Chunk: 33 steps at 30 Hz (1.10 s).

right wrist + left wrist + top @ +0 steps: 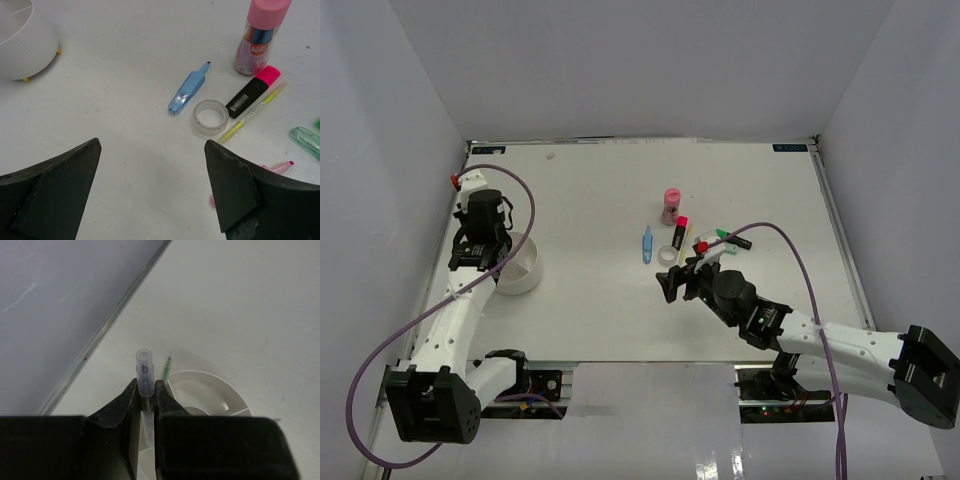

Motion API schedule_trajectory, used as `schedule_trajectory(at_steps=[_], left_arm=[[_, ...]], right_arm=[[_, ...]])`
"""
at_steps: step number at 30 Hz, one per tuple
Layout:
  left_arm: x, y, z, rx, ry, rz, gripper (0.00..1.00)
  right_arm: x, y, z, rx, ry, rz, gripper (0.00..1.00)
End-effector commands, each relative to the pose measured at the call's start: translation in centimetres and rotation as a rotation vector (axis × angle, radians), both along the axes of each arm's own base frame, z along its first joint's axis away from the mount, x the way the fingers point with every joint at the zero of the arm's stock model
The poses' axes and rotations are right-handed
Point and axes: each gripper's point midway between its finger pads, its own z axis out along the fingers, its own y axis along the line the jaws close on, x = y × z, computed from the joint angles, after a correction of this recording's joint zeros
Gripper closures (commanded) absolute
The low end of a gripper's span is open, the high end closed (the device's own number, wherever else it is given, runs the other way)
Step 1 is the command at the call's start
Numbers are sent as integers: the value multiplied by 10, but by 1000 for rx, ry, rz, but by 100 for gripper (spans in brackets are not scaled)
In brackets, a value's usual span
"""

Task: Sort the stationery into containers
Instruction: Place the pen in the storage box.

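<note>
Left wrist: the black left gripper point(146, 390) pinches a thin clear-capped pen point(145, 365) above the round white bowl point(220, 387), a green-tipped stick point(167, 369) at its rim. Right wrist: the right gripper point(152, 145) gapes; the bowl's ribbed wall shows upper left. Overhead, the bowl sits left.

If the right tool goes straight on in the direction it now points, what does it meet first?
Most likely the bare table: the open right tool points down at a free patch. The tape roll and the blue pen lie slightly right of that line, though depth is unclear.
</note>
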Motion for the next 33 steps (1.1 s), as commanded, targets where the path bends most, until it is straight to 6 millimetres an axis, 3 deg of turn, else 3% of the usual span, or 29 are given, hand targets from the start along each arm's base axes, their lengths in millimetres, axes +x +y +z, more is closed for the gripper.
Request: schedule_trajectory(at_steps=[1,6,9,21,24,29,31,33], left_arm=[[4,12,16,33,-118,18,100],[2,15,-3,48,-100,26,100],[2,15,-12,47,-96,26,94],[3,16,-32,22,-67,42,54],[2,15,-34,11,-62,42,50],[4,9,-24,-32,-76,28,40],[7,-3,-10,-85,-104,-26,32],[10,-17,-4,-128,-106,-102,31]], right_arm=[[2,-5,7,15,-32,-13,10],[3,-7,8,22,-34,-16,10],[3,-7,8,23,-34,-17,10],[5,-7,2,12,-19,-19,10],[7,-8,1,7,-18,-27,10],[12,-14,-2,-6,-11,-67,10],[19,-22,-4,-26,10,-118,7],[28,-29,-8,-38,40,-168,5]])
